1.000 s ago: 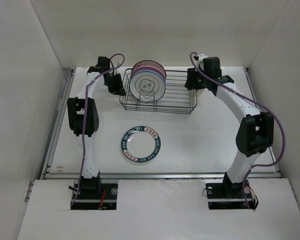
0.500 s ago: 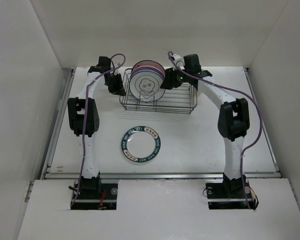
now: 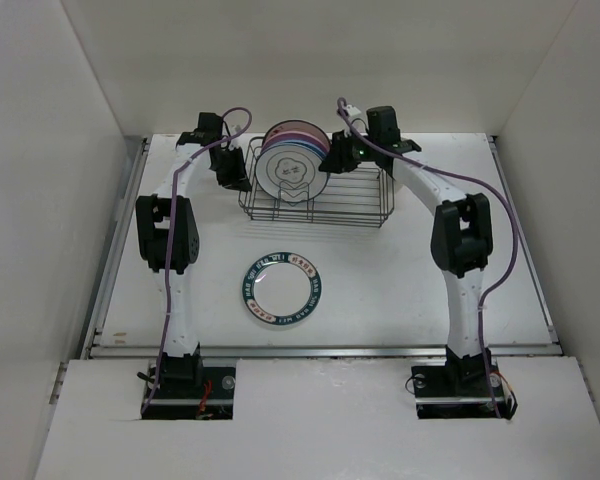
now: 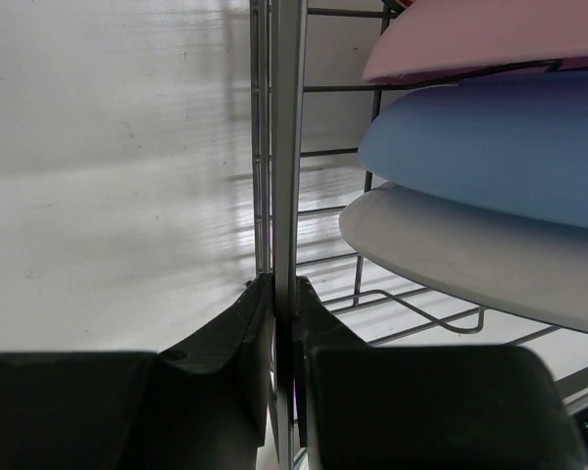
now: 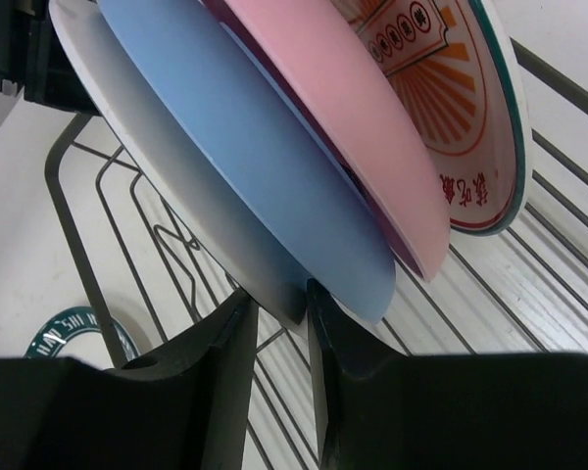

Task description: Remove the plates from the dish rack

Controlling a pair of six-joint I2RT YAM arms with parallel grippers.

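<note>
- Step in hand, as I read it: getting the white flower plate [image 3: 292, 172] out of the dish rack [image 3: 355, 200]. It's the nearest of the plates standing in the rack's left half, at the far side of the table [image 3: 410, 280].
- The right gripper [image 5: 282, 315] pinches that plate's right rim, one finger on each face, and both look to be touching. It only has the very edge though, so I'd call the hold shallow.
- The blue plate [image 5: 274, 166] leans right against the white one's far face, with the pink plate [image 5: 353, 127] and the orange-patterned plate [image 5: 451, 98] beyond it. One finger sits just beside the blue rim, so lift slowly or blue may tag along.
- I'd go straight up until the bottom edge clears the prongs, then swing toward the near side. Tilting early probably jams it in the slot.
- The left gripper [image 4: 284, 294] is clamped tight on the rack's left end wire. That's the anchor, and it should keep the rack from hopping during the pull.
- One teal-rimmed plate [image 3: 282, 290] lies flat on the table, near of the rack. Set this one down beside it or on top, and don't drop it from height.
</note>
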